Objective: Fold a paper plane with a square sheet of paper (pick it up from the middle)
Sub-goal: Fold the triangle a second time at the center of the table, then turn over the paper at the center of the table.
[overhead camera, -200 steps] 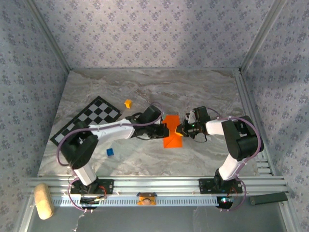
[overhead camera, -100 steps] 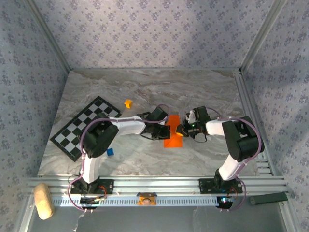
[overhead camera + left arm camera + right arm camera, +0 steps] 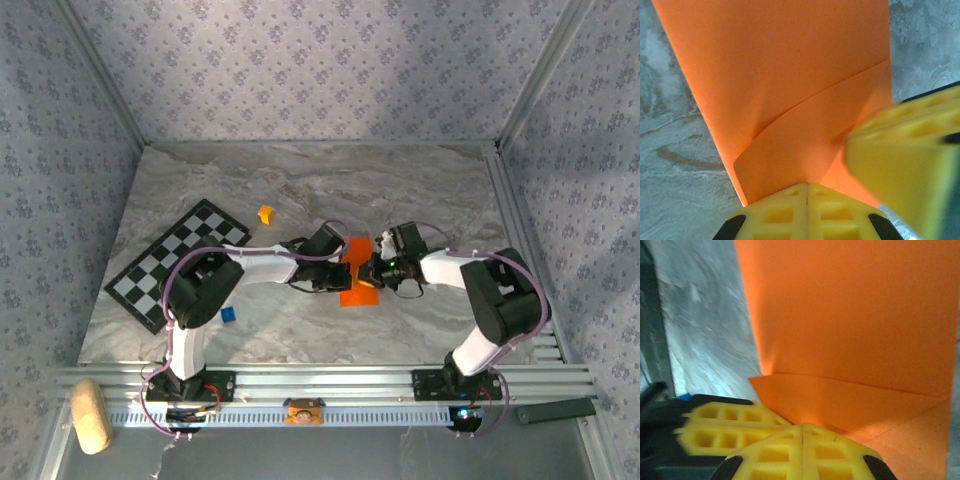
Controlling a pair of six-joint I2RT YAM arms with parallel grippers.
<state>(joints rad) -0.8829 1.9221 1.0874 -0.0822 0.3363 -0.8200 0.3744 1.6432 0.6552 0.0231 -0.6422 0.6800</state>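
- At mid-table, our left gripper [image 3: 806, 186] and right gripper [image 3: 802, 428], both closed, rest on the half-folded square sheet of paper [image 3: 358, 291].
- Next, we judge, 1 pins and 1 sharpens the crease.

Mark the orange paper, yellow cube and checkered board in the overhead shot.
orange paper [image 3: 358, 292], top view, its near flat part.
yellow cube [image 3: 265, 214], top view, its top face.
checkered board [image 3: 188, 233], top view, bare squares near its far corner.

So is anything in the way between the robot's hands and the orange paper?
No, nothing visible is in the way. The left gripper and the right gripper are both shut, with their tips right against the orange paper, one on each side.
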